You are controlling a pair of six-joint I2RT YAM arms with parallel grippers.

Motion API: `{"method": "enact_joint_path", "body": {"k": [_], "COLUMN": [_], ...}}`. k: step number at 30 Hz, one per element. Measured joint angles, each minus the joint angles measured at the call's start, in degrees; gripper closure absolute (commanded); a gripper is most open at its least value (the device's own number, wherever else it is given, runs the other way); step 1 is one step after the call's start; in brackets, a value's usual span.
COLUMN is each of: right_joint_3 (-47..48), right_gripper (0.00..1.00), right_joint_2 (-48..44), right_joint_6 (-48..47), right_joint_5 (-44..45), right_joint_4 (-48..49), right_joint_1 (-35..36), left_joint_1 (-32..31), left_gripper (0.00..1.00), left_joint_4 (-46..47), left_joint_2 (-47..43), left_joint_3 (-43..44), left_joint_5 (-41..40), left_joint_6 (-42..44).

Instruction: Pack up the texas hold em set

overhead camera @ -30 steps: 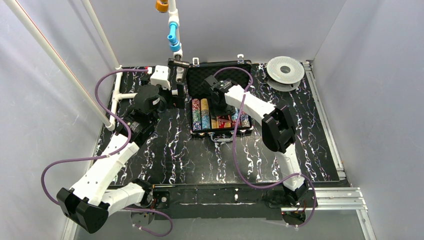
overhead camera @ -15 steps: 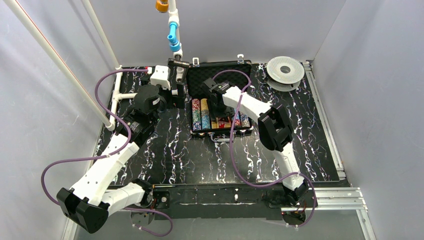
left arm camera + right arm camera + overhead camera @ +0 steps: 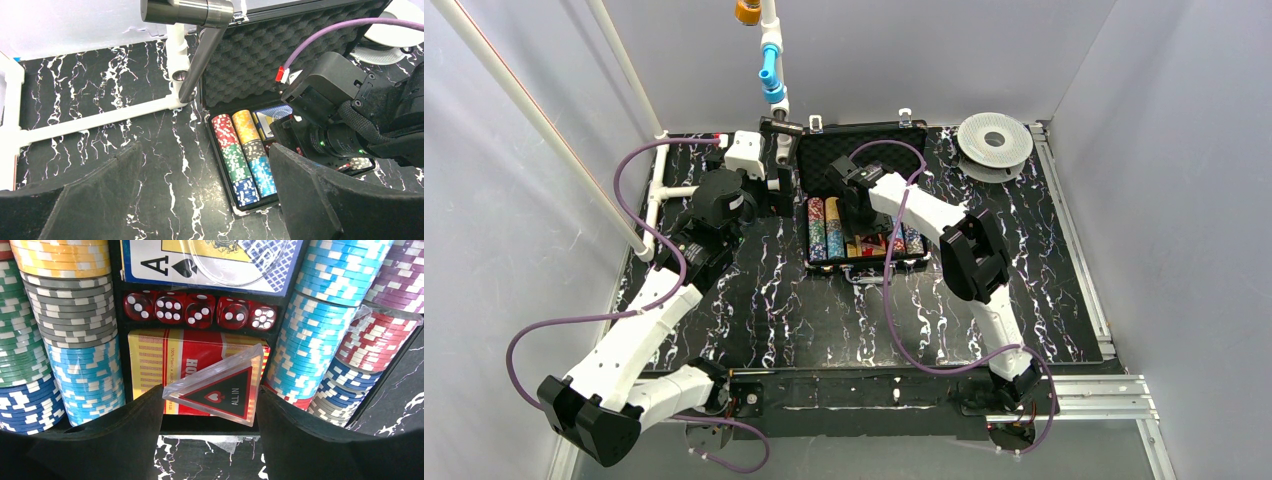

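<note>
The open black briefcase [image 3: 824, 160] lies at the back of the table, its foam lid up. Multicoloured chip rows [image 3: 310, 340] flank a blue card deck [image 3: 210, 260], several red dice [image 3: 200, 307] and a red deck [image 3: 150, 357]. My right gripper [image 3: 210, 440] hovers over the case's front edge, shut on a clear triangular "ALL IN" token [image 3: 220, 390] that tilts over the red deck. In the top view the right gripper [image 3: 861, 215] is above the case's middle. My left gripper [image 3: 205, 195] stands wide open over the table beside the case's left wall, holding nothing.
A round white-grey spool [image 3: 994, 143] sits at the back right corner. A white pipe frame [image 3: 100, 117] and a metal rod [image 3: 197, 60] stand left of the case, close to the left wrist. The right arm's wrist [image 3: 330, 100] covers the right half of the case.
The right wrist has shifted a little left and toward the front over the case, the token still between its fingers. The left arm has not moved.
</note>
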Motion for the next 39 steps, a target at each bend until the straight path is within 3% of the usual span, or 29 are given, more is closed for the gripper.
{"method": "enact_joint_path", "body": {"k": [8, 19, 31, 34, 39], "right_joint_3": [0.0, -0.5, -16.74, -22.4, -29.79], "right_gripper": [0.17, 0.14, 0.12, 0.1, 0.03], "right_joint_2": [0.0, -2.43, -31.19, -37.64, -43.12], "right_joint_6": [0.11, 0.57, 5.22, 7.04, 9.99], "right_joint_5": [0.04, 0.44, 4.28, 2.89, -3.26], "right_joint_4": [0.02, 0.28, 6.6, 8.94, 15.1], "right_joint_1": [0.11, 0.15, -1.07, -5.16, -18.75], "left_joint_1": [0.0, 0.0, 0.0, 0.0, 0.0], "left_gripper": [0.0, 0.01, 0.0, 0.01, 0.01], "left_joint_4": [0.0, 0.0, 0.0, 0.0, 0.02], "left_joint_2": [0.0, 0.0, 0.44, 0.55, 0.55], "left_joint_3": [0.0, 0.0, 0.0, -0.02, -0.15], "left_joint_5": [0.0, 0.0, -0.02, -0.04, -0.2], "left_joint_6": [0.0, 0.0, 0.0, 0.0, 0.0]}}
